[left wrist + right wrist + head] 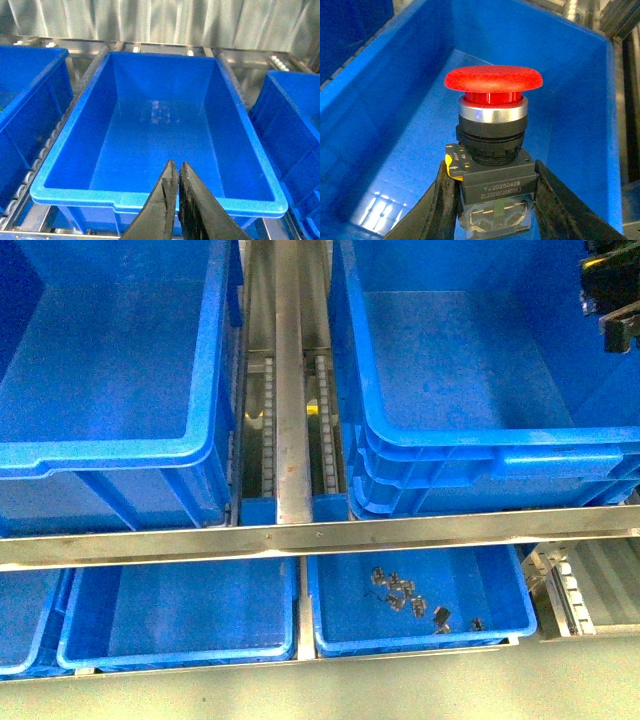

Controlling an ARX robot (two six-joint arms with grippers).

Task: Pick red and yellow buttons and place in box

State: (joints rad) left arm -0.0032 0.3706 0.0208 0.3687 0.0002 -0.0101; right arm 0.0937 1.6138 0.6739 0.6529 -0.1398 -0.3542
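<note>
The red button (493,82) has a round red mushroom cap on a black-grey switch body. My right gripper (493,169) is shut on that body and holds it upright above the inside of a large deep blue box (395,100). In the front view the right gripper (612,300) hangs over the right box (500,445) at the top right. My left gripper (176,166) is shut and empty, just above the near rim of another deep blue crate (75,192). The left gripper is out of the front view. The yellow button is out of view.
A second deep blue crate (100,455) stands at upper left. A metal roller rail (290,390) runs between the crates and a metal bar (320,535) crosses in front. Below are shallow blue trays (180,645); one (335,620) holds several small metal parts (410,595).
</note>
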